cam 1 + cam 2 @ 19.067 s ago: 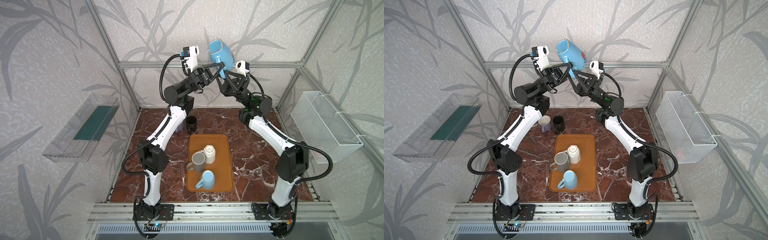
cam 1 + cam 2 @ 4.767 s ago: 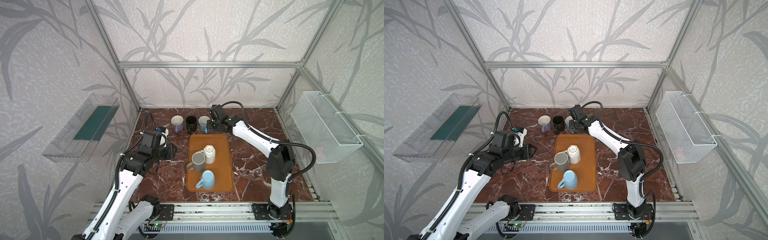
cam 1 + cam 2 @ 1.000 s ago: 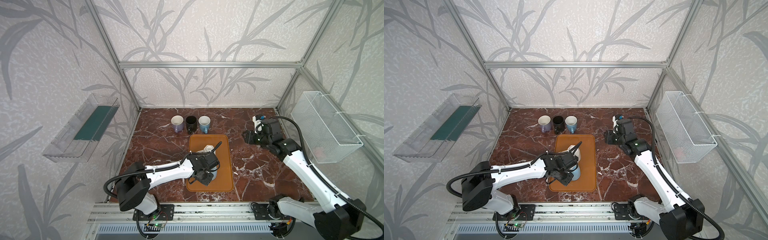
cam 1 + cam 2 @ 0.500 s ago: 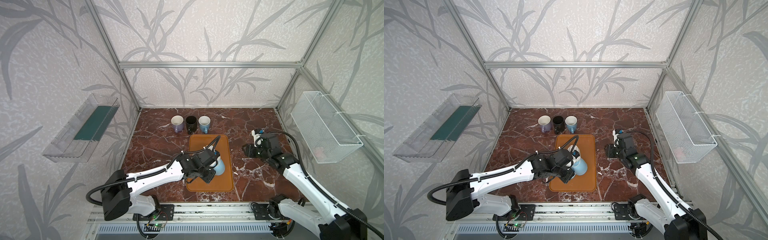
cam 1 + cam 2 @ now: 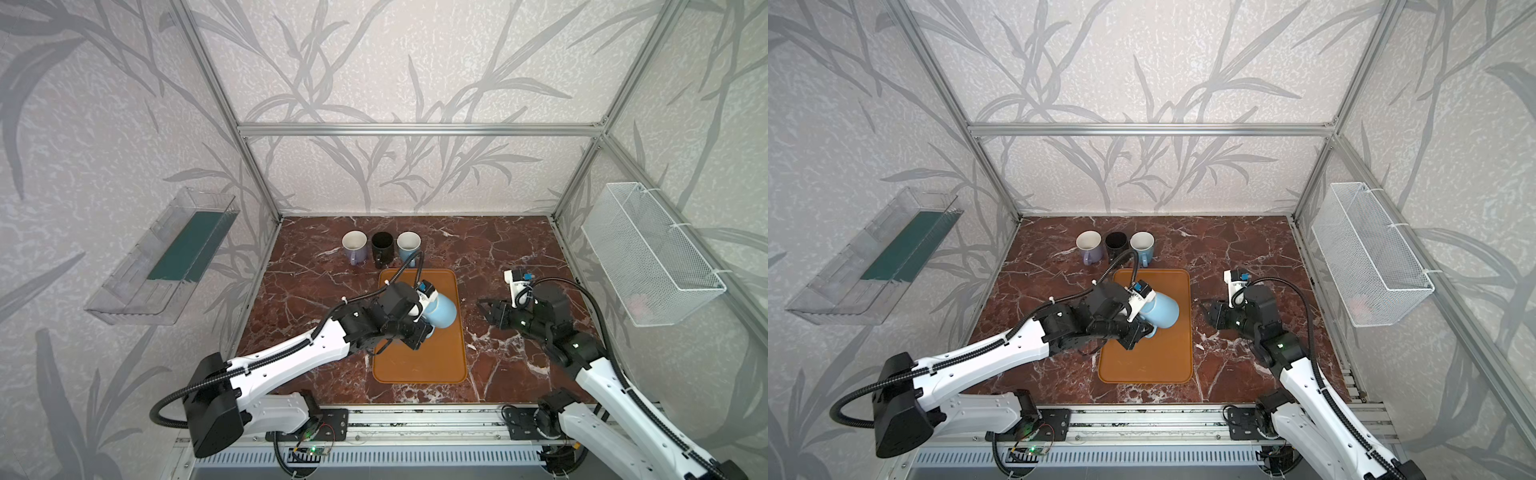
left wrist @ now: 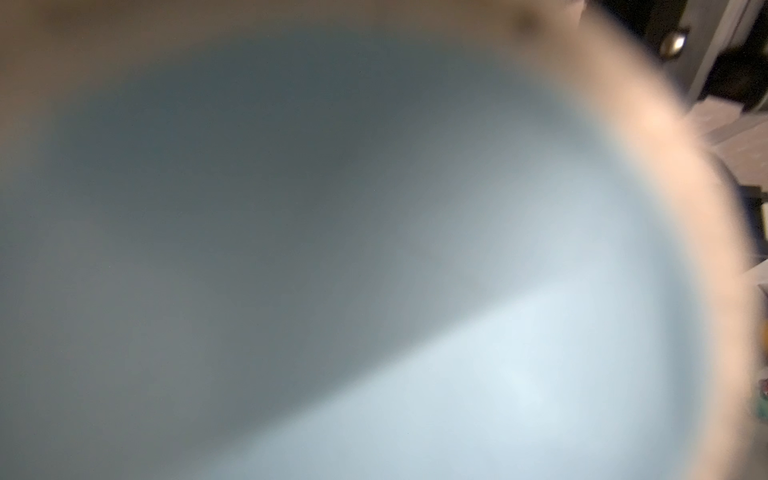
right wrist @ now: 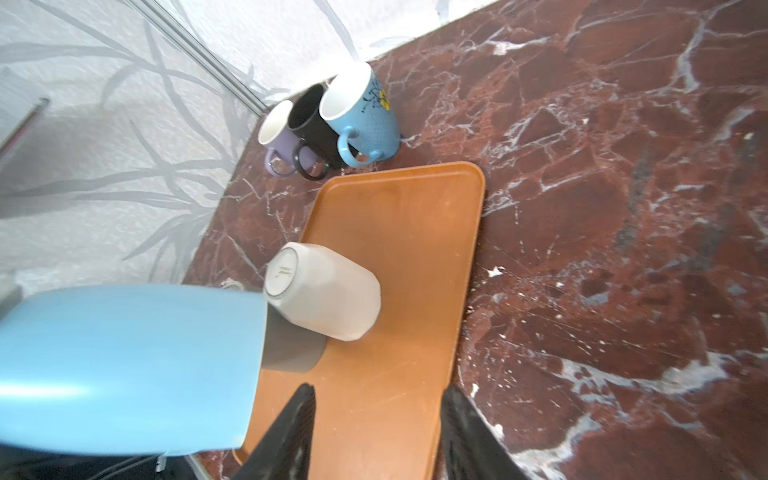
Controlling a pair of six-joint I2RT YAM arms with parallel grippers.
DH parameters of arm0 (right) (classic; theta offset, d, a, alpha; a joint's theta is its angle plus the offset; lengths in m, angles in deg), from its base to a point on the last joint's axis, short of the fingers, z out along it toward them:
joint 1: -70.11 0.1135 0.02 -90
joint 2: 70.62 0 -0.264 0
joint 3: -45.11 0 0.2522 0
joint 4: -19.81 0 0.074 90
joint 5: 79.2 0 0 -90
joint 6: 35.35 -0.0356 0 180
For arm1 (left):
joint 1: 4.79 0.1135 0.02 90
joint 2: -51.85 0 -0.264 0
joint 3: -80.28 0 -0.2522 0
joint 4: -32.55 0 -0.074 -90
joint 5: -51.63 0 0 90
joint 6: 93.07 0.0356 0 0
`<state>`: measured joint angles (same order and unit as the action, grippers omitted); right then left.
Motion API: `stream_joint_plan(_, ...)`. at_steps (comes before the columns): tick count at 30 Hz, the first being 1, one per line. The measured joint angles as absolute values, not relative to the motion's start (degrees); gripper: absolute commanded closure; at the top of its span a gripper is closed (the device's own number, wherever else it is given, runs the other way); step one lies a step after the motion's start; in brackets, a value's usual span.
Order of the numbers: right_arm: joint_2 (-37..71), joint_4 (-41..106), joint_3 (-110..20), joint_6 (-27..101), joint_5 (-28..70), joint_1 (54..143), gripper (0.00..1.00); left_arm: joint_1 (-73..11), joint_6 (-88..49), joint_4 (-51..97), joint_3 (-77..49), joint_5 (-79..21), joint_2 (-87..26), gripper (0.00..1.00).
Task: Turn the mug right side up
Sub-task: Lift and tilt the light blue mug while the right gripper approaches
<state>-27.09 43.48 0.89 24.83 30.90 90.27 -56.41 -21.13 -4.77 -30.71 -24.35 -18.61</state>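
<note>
Top-view check: in both top views the light blue mug (image 5: 444,311) hangs over the middle of the tray (image 5: 419,365), roughly on its side. The left end effector (image 5: 417,330) is clenched on it at the handle side; exact contact is hidden. The right end effector (image 7: 378,388) is released & empty, near the tray's right edge.

Risks: w/ so narrow a grip the mug could swivel or slip mid-flip & drop onto the white mug (image 7: 328,295) or grey mug (image 7: 291,349) below. Poss. arm clash if it's handed over.

Writing: small print on the white mug's base, unreadable. The patterned mug (image 7: 365,120) by the worktop (image 5: 511,249) far edge has a flower motif, no text.
</note>
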Motion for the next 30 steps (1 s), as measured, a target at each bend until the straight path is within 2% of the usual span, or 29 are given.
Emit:
stream_joint_plan(12, -26.2, 24.3, 6.5, 13.9, 40.6, 92.0, 0.47, -48.9, -21.4, -1.7, -28.7, -17.2, -13.2, 1.0)
stream_joint_plan(30, -18.5, 2.5, 3.5, 3.5, 43.8, 99.3, 0.37, -43.2, -27.8, 8.2, -26.1, -6.9, -13.3, 1.0)
